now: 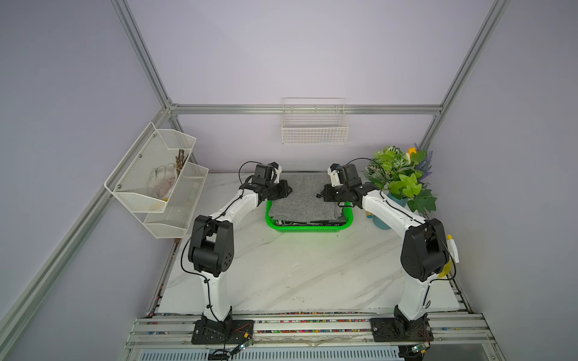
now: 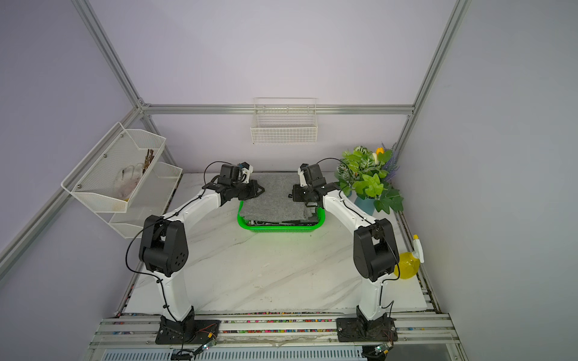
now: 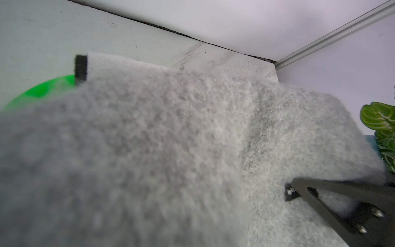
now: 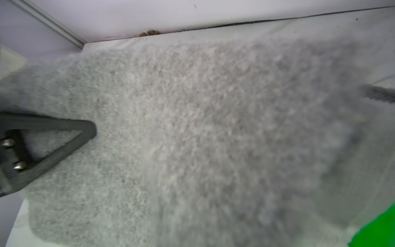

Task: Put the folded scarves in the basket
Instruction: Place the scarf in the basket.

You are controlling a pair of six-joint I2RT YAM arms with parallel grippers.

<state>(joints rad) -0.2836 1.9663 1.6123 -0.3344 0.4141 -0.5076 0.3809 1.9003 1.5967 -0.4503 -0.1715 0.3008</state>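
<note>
The folded scarf [image 1: 305, 197] is a grey fuzzy rectangle spread over the bright green basket [image 1: 306, 229] at the back middle of the table; both top views show it [image 2: 275, 197]. Its near edge lies inside the basket's front wall [image 2: 281, 230] and its far part reaches past the basket toward the back wall. My left gripper [image 1: 286, 189] is shut on the scarf's left edge, and my right gripper [image 1: 320, 195] is shut on its right edge. Scarf fills both wrist views and hides the pinch, leaving one black finger [image 3: 342, 203] [image 4: 53, 141] showing in each.
A white wire basket [image 1: 314, 125] hangs on the back wall. A white mesh two-tier rack [image 1: 156, 181] is fixed at the left. A leafy plant [image 1: 400, 178] in a blue pot stands close behind the right arm. A yellow spray bottle [image 2: 406, 264] sits at the right edge.
</note>
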